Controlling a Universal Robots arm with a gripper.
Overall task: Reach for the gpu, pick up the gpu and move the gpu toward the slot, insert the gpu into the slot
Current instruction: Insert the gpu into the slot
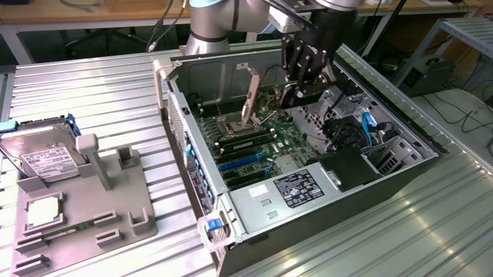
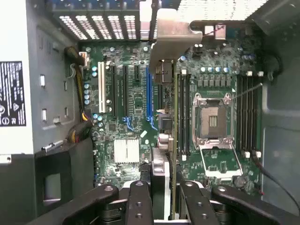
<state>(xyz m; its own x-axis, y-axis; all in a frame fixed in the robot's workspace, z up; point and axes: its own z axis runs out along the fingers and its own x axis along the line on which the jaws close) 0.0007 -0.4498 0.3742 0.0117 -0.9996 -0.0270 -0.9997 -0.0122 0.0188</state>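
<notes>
Wrist view looks down past the pincer [image 2: 166, 201], whose fingers [image 2: 139, 206] are closed narrowly on the gpu [image 2: 166, 126], gripping the end of the card away from its silver bracket [image 2: 172, 35]. The card hangs edge-on below and ahead of the pincer, above the motherboard [image 2: 126, 126] inside the open computer case [image 1: 347, 236], and it is not seated. It sits just beside the long blue slot [image 2: 149, 93] on one flank of the pincer, with the memory slots [image 2: 183, 112] and the processor socket [image 2: 211, 122] on the other flank. The step in hand looks like carrying the card over its slot, most likely the blue one. Doing this well probably means shifting the card sideways until its lower edge lies directly above that slot and parallel to it along the whole length, with the bracket lined up against the rear wall ahead of the pincer. Because the grip is at one end, the far end could dip or twist, so the card should stay upright and go down straight, without sideways force.
</notes>
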